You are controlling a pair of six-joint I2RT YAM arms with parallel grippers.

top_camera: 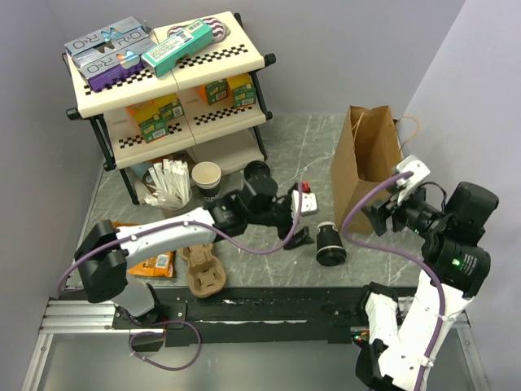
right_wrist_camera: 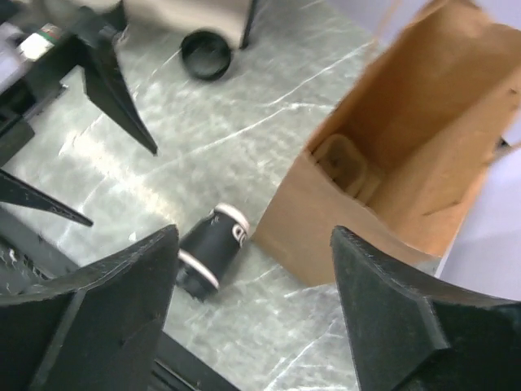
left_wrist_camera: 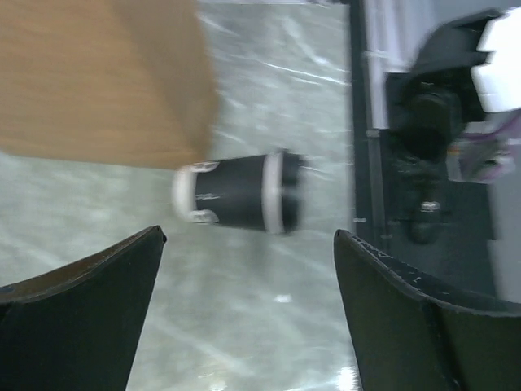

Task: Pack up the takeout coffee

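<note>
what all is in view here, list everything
paper bag: 1, brown, standing open, right
black cup: 1, black, white bands, lying beside bag
paper cup: 1, cream, dark base, upright by shelf, unlidded
lid: 1, black, near shelf foot
cup of sticks: 1, white sticks, left of paper cup
cup carrier: 1, brown, near edge, left
snack packet: 1, orange, beside carrier
shelf: 1, cream, back left
boxes: several, mixed colours, on shelf
left claw: 1, black, open, facing black cup
right claw: 1, black, open, beside bag
</note>
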